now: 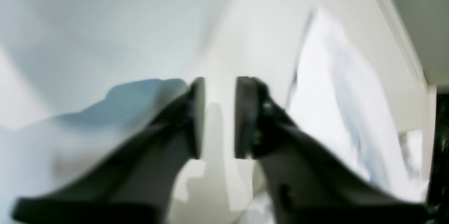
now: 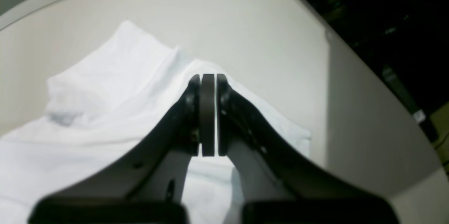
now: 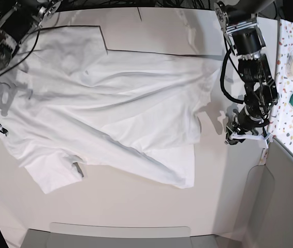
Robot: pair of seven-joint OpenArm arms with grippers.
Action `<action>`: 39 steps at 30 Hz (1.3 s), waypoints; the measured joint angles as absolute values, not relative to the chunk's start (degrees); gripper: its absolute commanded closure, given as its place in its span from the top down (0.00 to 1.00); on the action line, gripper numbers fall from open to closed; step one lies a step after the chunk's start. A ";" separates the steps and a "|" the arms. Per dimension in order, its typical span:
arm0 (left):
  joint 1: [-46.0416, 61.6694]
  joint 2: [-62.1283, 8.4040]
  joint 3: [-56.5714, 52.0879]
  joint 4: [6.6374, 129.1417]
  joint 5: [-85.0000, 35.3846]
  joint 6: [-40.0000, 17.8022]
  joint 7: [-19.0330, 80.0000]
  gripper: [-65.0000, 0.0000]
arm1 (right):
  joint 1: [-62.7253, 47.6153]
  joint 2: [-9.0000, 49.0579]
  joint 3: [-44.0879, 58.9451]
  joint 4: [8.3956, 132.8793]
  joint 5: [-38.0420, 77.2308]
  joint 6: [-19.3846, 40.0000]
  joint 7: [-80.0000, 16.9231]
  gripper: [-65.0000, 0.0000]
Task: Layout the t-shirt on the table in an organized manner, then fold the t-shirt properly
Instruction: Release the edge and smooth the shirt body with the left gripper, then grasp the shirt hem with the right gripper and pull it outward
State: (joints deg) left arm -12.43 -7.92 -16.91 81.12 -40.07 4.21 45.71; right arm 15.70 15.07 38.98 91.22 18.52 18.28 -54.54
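The white t-shirt (image 3: pixel 110 108) lies spread over the off-white table (image 3: pixel 136 206), reaching from the far left corner across to the right, with 1 sleeve (image 3: pixel 51 173) splayed at the near left and the hem side ending near the right. It is flat enough to read as a shirt but creased, so my guess is the laying-out is not finished.

The left gripper (image 1: pixel 219 117), at the scene's right just off the shirt's right edge, has its 2 jaws apart with bare table showing between them; it holds nothing, probably free to reach for that edge. The right gripper (image 2: pixel 208 115), at the scene's left, hangs over the cloth with its pads pressed flat together and no fabric visible between them
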 measured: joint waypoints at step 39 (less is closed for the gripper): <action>19.33 -12.43 -17.37 109.54 -39.70 -2.17 49.47 0.08 | 55.83 14.87 10.87 20.14 -19.05 -2.17 -9.96 0.07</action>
